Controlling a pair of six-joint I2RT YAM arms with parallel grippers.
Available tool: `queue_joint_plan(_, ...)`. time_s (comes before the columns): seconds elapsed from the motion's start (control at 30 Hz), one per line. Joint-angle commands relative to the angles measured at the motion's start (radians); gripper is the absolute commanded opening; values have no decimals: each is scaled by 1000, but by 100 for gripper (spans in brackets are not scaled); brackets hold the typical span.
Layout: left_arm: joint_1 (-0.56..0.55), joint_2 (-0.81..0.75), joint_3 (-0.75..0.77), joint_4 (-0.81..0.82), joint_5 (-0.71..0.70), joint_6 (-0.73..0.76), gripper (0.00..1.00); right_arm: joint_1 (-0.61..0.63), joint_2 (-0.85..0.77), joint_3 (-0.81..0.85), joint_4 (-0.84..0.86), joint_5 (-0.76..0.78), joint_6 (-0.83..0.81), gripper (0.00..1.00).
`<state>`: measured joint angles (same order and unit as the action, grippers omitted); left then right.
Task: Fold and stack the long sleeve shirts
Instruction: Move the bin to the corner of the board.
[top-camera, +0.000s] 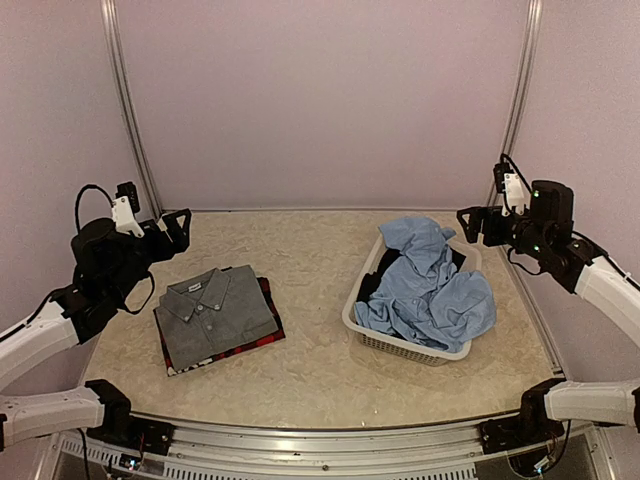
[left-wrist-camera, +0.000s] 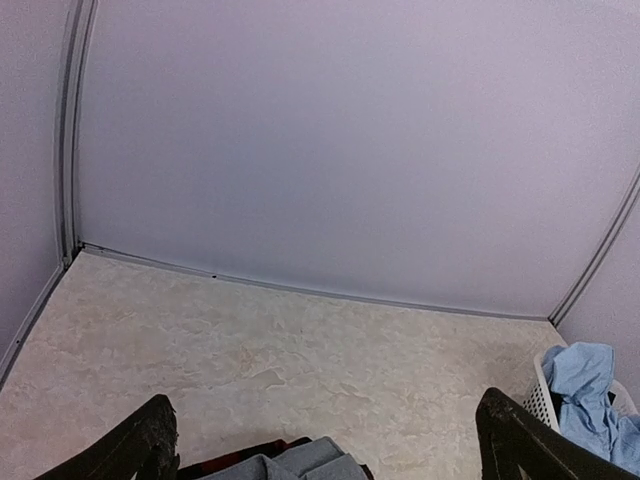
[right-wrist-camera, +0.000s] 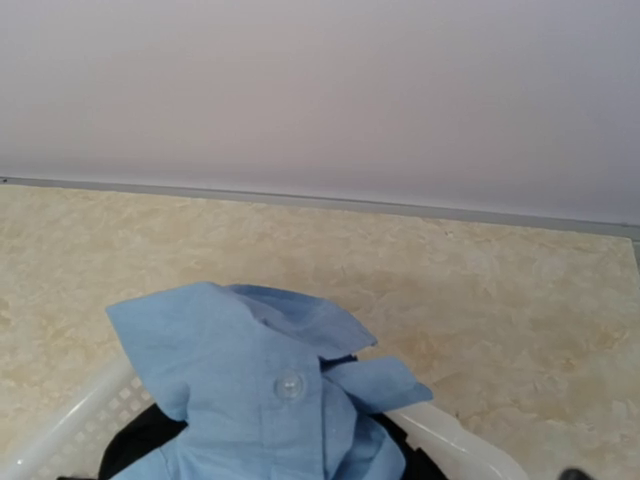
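The left gripper hangs raised over the left side of the table, its fingers spread wide with nothing between them. The right gripper sits high by the far right corner of the white basket; nothing hangs from it, and it is wide open, though its own camera barely shows the fingers.

Near the left gripper, the grey shirt lies folded on the red-and-black plaid shirt, whose edge peeks out at the near side; well apart, the light blue shirt is heaped crumpled in the basket, spilling over the rim, with a dark item beneath it.

The step in hand, I judge, is lifting the blue shirt out. The right gripper should come down on the raised collar fold nearest it and pinch blue cloth only, clear of the mesh; it should lift until the sleeves clear the rim. The left gripper should then take a second corner, so the shirt spreads flat on the bare table between.
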<state>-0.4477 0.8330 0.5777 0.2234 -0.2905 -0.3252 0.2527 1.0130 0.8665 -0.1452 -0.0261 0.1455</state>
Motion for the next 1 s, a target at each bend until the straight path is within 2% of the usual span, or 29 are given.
queue_joint_plan(0.0, -5, -13, -13, 35, 15, -1, 99, 14, -30, -11, 18, -12, -13, 100)
queue_joint_plan(0.43, -37, 12, -1, 27, -11, -4, 99, 17, -22, 39, -69, -21, 33, 100)
queue_joint_plan(0.7, -57, 22, -9, 16, -2, -33, 99, 13, 122, 71, -261, 204, 174, 100)
queue_joint_plan(0.83, -61, 53, -7, 31, 21, -46, 99, -51, 189, 7, -209, 105, 216, 98)
queue_joint_plan(0.97, -72, 85, 5, 37, 41, -54, 99, -120, 242, -28, -142, 13, 244, 88)
